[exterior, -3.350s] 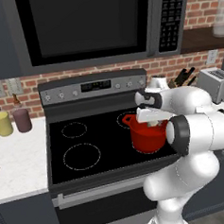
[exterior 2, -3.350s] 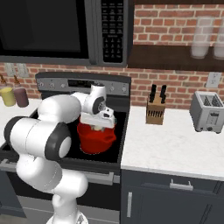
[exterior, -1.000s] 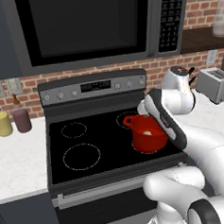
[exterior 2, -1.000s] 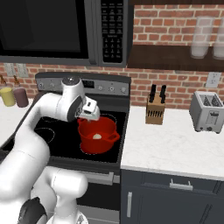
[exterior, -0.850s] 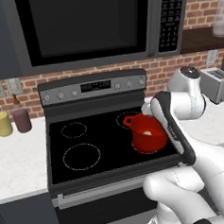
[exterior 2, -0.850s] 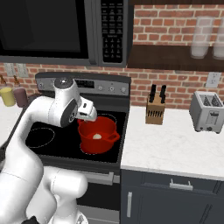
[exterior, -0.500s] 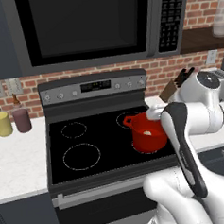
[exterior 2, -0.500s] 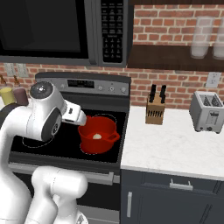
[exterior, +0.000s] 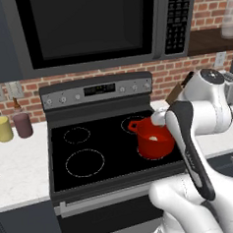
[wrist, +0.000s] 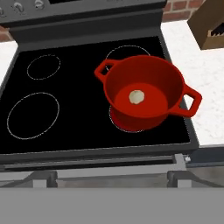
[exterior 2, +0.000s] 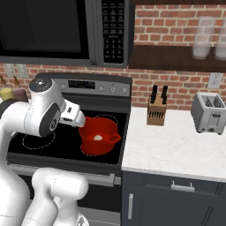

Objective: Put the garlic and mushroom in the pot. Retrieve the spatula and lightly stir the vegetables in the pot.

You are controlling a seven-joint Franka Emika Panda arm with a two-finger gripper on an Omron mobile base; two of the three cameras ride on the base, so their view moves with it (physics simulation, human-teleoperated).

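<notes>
I'm seeing the garlic (wrist: 137, 96) sitting in the pot (wrist: 146, 94), below my hand camera, near the stove's (wrist: 65, 127) right front corner. The gripper is open and empty. White counter (exterior 2: 176, 150) is lying right, with knife block (exterior 2: 156, 109) and toaster (exterior 2: 212, 114).

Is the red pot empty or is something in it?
Not empty. One small round beige thing, the garlic, lies on the bottom of the pot.
</notes>
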